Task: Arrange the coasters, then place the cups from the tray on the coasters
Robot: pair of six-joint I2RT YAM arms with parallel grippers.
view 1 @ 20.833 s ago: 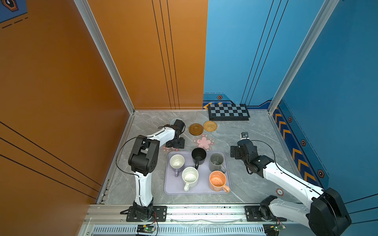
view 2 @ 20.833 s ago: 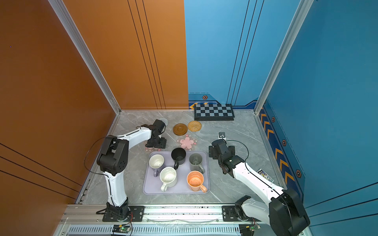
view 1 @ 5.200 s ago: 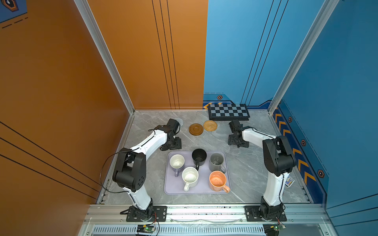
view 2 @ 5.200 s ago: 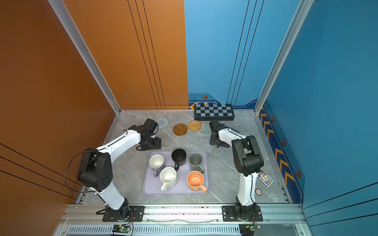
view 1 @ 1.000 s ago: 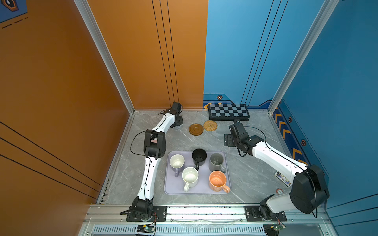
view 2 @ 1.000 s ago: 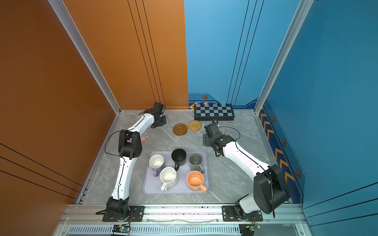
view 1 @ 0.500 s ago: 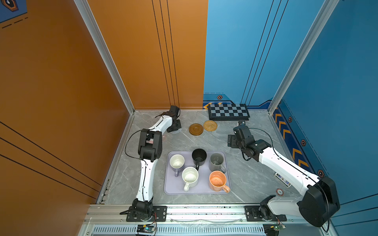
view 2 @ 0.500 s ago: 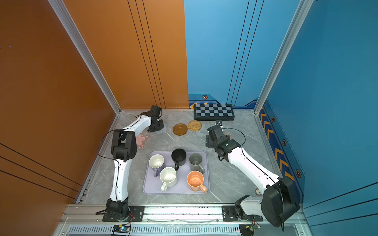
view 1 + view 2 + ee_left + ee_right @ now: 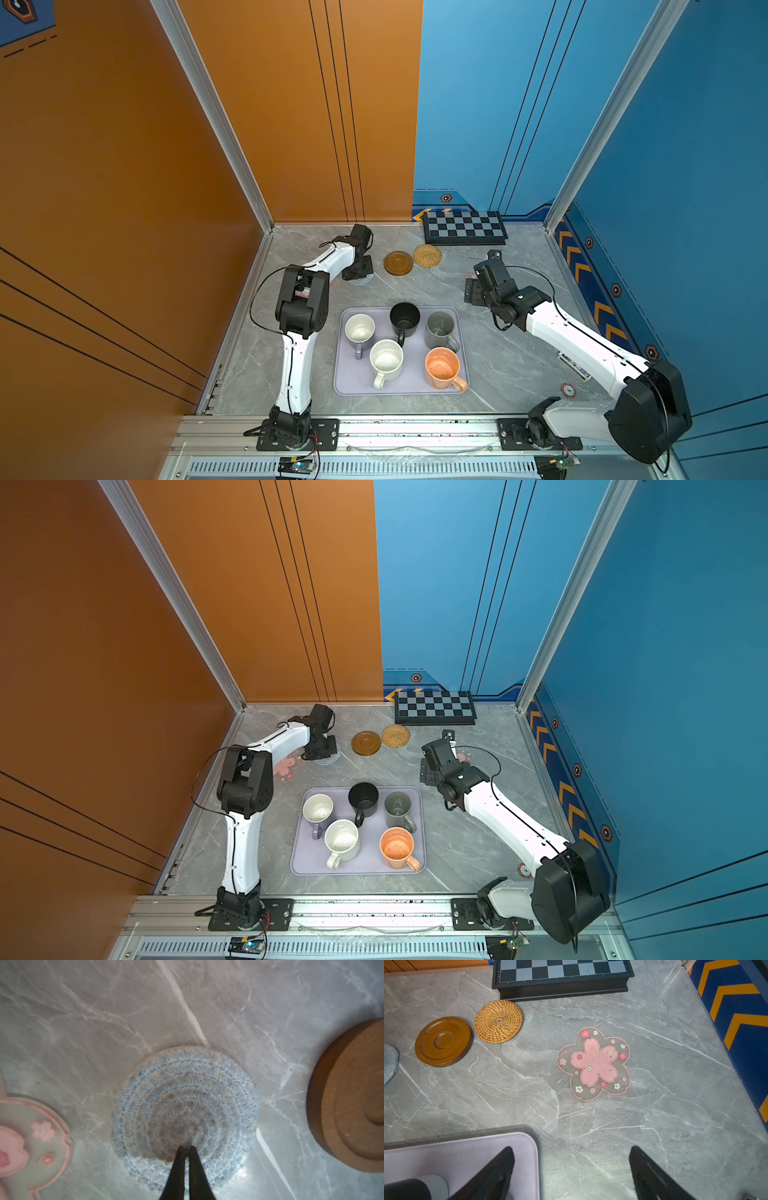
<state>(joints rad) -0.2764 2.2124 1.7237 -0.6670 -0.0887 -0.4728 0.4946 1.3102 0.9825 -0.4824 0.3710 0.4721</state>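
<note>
White arms (image 9: 296,374), black joints (image 9: 301,307), black bases (image 9: 291,432)

Bare table (image 9: 436,286) between tray (image 9: 409,376) and wooden disc (image 9: 398,263); chessboard (image 9: 464,226) blocks rear.

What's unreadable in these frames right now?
- Spiral coaster: top views, mostly under the left gripper.
- Right flower coaster: top views, mostly behind the right arm.
- Left flower coaster: left wrist view, cut by the frame edge.
- Small card: too small to read.

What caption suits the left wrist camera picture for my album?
Shut left gripper set on the spiral coaster, between a pink flower coaster and the wooden disc.
</note>
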